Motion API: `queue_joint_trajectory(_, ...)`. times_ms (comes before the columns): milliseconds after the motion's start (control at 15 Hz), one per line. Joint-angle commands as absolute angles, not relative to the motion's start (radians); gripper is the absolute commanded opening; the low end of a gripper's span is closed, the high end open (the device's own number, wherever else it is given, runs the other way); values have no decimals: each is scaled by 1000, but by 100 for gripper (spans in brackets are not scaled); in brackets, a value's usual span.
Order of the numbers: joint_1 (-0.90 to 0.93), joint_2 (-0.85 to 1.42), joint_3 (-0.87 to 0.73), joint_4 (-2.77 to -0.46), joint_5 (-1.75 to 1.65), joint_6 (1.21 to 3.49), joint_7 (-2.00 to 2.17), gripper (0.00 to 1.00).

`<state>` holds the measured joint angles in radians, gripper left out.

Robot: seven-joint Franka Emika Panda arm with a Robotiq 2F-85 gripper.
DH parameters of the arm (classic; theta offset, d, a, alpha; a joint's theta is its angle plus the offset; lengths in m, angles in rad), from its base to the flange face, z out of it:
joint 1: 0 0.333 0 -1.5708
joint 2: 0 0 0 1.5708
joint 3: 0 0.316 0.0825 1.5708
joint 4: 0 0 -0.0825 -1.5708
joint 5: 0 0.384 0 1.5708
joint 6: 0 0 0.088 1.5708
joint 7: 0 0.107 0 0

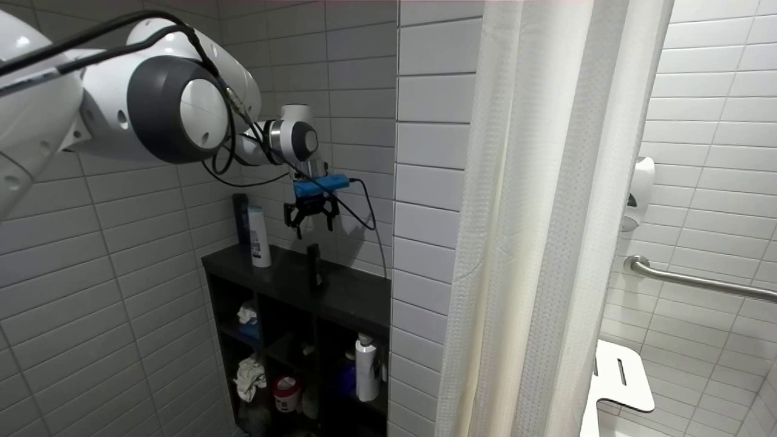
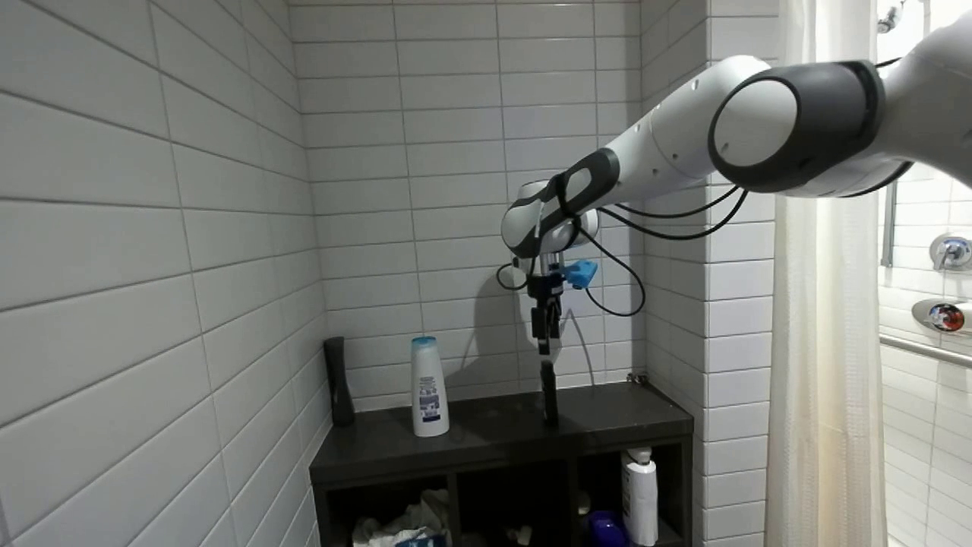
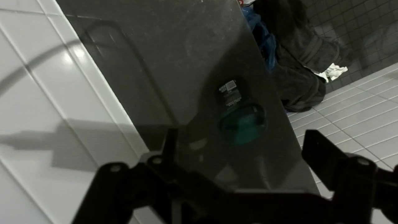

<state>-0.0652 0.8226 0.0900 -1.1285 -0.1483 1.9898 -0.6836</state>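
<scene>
Now, at far left a dark container stands near the side wall, then a white bottle, then the dark bottle, upright on the worktop; in both exterior views the claw hangs directly above it, fingers spread, nothing between them. It looks well centred, so a slow, straight descent and an even squeeze would suit; a nudge could tip that bottle. As for room, the white bottle stands well apart, the worktop's front edge runs near the dark bottle, one finger seeming to overhang it in the wrist view, the back wall rises behind, and the curtain hangs well off rightward.
</scene>
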Motion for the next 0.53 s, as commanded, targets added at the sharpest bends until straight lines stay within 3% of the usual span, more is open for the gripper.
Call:
queue_joint_trajectory(0, -67, 851, 99, -1093, -121, 1966, -718, 100)
queue_joint_trajectory(467, -71, 867, 101, -1092, -97, 1961, -725, 100)
